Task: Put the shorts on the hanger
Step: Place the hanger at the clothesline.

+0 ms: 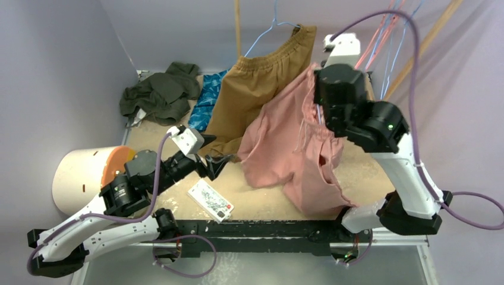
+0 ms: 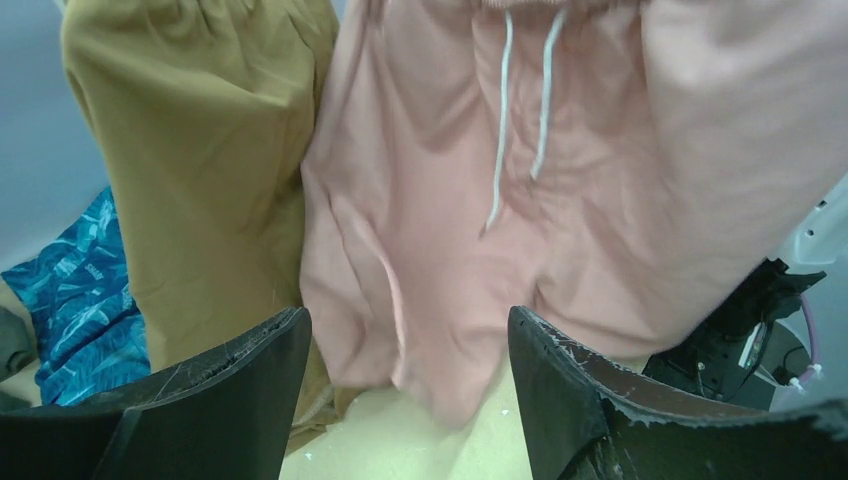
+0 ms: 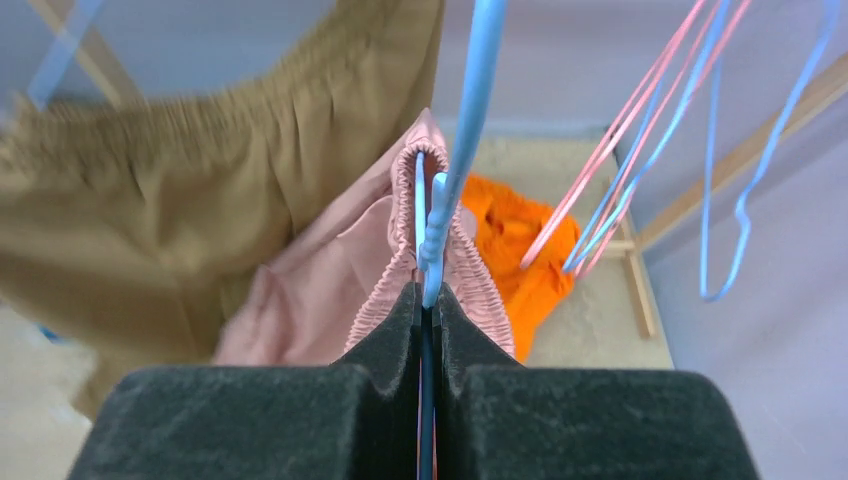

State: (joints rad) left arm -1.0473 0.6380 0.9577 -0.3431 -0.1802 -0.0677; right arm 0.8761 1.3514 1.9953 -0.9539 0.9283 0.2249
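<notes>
Low in the top view, left of centre, the left gripper point(image 1: 217, 167) sits well above the table point(image 1: 368, 172). Its fingers point(image 2: 230, 390) are spread wide with nothing between them. In its own camera they frame the lower edge of the shorts point(image 1: 285, 148), which hang just beyond, with the drawstring point(image 2: 520, 110) dangling at top centre. Just below that gripper in the top view a white printed card point(image 1: 210, 200) lies flat. At the left edge a white tub point(image 1: 74, 178) lies on its side, showing orange at its mouth.

The shorts fill the centre of the top view. They hang from the raised right arm, and their legs drape down toward that arm's base. In the right wrist view the right gripper point(image 3: 427, 295) has its fingers pressed together, pinching the hanger point(image 3: 470, 120). The gathered waistband point(image 3: 400, 200) loops around that blue wire just above the fingertips.

Behind, tan shorts point(image 1: 261, 89) hang touching the pink ones. Farther back at upper left lie a dark green garment point(image 1: 157, 95) and a blue patterned cloth point(image 1: 208, 101). An orange garment point(image 3: 515, 240) lies beyond the waistband, and spare hangers point(image 3: 640, 110) hang at upper right.
</notes>
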